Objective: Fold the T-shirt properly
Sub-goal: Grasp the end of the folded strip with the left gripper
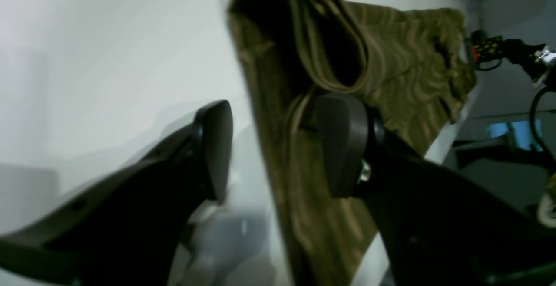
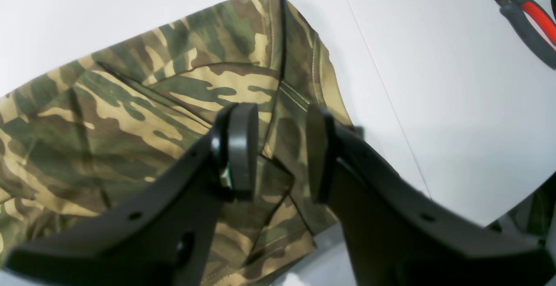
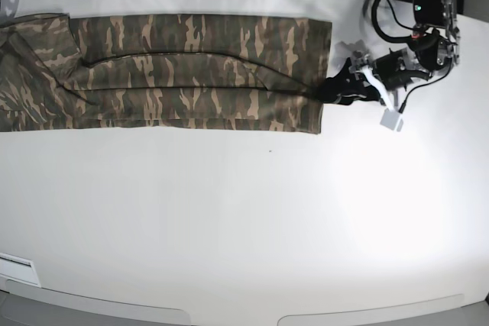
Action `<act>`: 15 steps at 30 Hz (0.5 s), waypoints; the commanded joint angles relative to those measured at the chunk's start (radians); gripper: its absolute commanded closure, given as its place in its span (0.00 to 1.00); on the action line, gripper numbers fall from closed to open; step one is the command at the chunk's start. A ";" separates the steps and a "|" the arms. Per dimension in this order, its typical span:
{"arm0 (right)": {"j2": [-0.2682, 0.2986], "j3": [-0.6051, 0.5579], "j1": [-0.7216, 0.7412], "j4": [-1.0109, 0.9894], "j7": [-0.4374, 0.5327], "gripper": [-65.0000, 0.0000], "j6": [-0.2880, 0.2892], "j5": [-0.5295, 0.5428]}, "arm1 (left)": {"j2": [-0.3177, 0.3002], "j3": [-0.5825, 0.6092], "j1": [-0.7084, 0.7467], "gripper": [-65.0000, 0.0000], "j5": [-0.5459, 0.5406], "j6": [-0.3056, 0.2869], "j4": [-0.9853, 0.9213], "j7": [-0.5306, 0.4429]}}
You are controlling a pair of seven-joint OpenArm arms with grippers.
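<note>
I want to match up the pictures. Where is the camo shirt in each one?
Left wrist: the shirt runs top to bottom through the middle, its folded edge at the left gripper.
Right wrist: fills the left half, behind the right gripper.
Base: a long strip across the top left.
Shared landmark: the white table.

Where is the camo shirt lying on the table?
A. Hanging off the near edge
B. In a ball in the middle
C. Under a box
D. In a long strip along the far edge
D: the shirt lies folded in a long flat band along the table's far side.
</note>
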 commanded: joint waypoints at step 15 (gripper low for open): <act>0.031 0.008 0.005 0.019 0.019 0.66 0.004 0.000 | 0.152 -0.001 0.003 0.45 0.211 0.174 0.008 -0.002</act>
